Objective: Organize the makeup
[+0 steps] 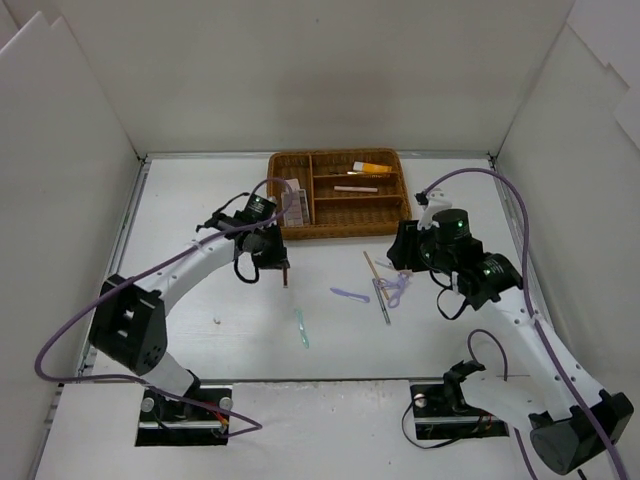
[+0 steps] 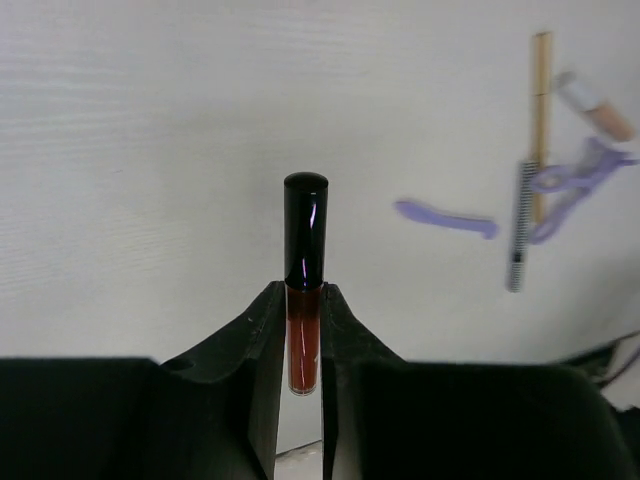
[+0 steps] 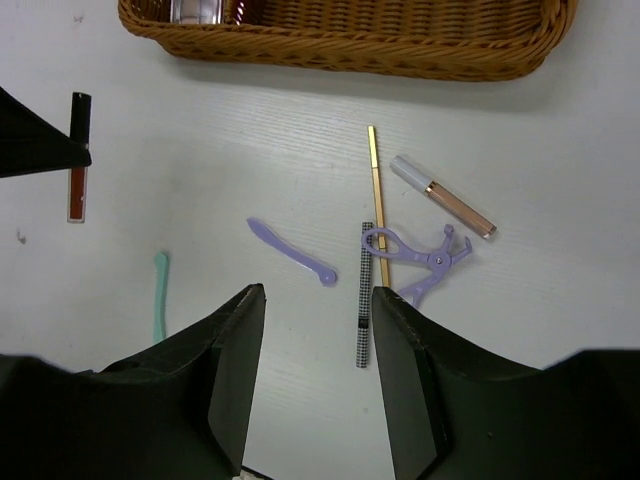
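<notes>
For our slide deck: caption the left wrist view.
Left tool shut on a black-capped red lip gloss; lilac stick and gold pencil on the table.

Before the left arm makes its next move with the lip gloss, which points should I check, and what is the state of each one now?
1. Left gripper shut on the red lip gloss: ok.
2. Gloss lifted free of the table: cannot tell.
3. Wicker tray has a free compartment: ok, the nearest long one looks empty.
4. Right gripper open, holding nothing: ok.
5. Everything put away: not ok; the lilac curler, gold pencil and mint tool lie on the table.
</notes>
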### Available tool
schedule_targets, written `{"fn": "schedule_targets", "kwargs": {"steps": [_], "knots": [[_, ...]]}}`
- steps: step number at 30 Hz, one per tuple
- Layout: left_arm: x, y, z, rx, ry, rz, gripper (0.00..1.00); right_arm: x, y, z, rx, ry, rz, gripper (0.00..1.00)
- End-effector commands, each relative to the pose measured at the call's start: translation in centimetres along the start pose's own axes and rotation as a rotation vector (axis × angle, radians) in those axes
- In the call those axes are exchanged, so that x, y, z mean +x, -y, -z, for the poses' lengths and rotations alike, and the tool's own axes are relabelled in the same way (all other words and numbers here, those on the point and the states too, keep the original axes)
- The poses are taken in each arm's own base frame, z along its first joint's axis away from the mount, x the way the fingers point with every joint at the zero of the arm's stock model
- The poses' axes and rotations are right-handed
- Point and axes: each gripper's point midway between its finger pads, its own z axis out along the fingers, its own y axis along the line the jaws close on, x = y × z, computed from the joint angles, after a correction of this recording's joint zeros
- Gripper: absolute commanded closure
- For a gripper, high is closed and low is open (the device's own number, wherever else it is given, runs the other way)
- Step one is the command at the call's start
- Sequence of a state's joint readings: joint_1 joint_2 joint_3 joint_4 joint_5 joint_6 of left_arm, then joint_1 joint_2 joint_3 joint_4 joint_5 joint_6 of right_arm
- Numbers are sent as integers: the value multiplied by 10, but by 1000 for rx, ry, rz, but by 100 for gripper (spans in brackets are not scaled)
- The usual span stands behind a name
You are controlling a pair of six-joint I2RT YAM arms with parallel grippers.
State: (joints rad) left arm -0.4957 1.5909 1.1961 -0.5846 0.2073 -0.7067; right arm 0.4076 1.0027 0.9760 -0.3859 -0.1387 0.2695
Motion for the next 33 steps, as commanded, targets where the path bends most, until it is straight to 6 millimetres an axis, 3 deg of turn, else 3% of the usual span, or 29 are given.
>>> {"fn": "schedule_targets", "kwargs": {"steps": [1, 4, 5, 7, 8, 10, 11, 13, 14, 16, 17, 18, 22, 26, 33], "knots": [[-48, 71, 48, 238, 176, 112, 100, -17, -3, 18, -3, 97, 2, 56], [-81, 105, 68, 357, 256, 182, 100, -21, -3, 28, 5, 126, -42, 55], [-85, 115, 65, 381, 253, 188, 100, -22, -4, 33, 0, 137, -54, 55], [-112, 140, 80, 463, 315, 225, 100, -24, -4, 38, -2, 150, -60, 55], [-121, 145, 72, 471, 318, 246, 100, -23, -4, 42, -4, 157, -56, 54], [-144, 174, 87, 569, 368, 285, 100, -25, 1, 47, 22, 177, -55, 54], [-152, 178, 74, 576, 365, 307, 100, -27, 3, 53, 33, 197, -51, 53], [-175, 199, 84, 660, 413, 338, 100, -31, 10, 59, 69, 223, -49, 52], [-181, 202, 68, 666, 395, 392, 100, -32, 15, 64, 96, 237, -51, 51], [-203, 218, 75, 743, 441, 427, 100, -36, 21, 70, 130, 256, -54, 51], [-211, 218, 61, 738, 445, 481, 100, -35, 22, 74, 137, 262, -51, 51], [-217, 226, 63, 772, 464, 498, 100, -35, 25, 76, 151, 268, -52, 50], [-238, 221, 36, 763, 531, 652, 100, -33, 35, 84, 195, 290, -58, 49], [-259, 206, 26, 685, 667, 776, 100, -28, 42, 89, 230, 289, -63, 48], [-271, 184, -8, 631, 732, 986, 100, -16, 52, 94, 274, 271, -73, 46]]}}
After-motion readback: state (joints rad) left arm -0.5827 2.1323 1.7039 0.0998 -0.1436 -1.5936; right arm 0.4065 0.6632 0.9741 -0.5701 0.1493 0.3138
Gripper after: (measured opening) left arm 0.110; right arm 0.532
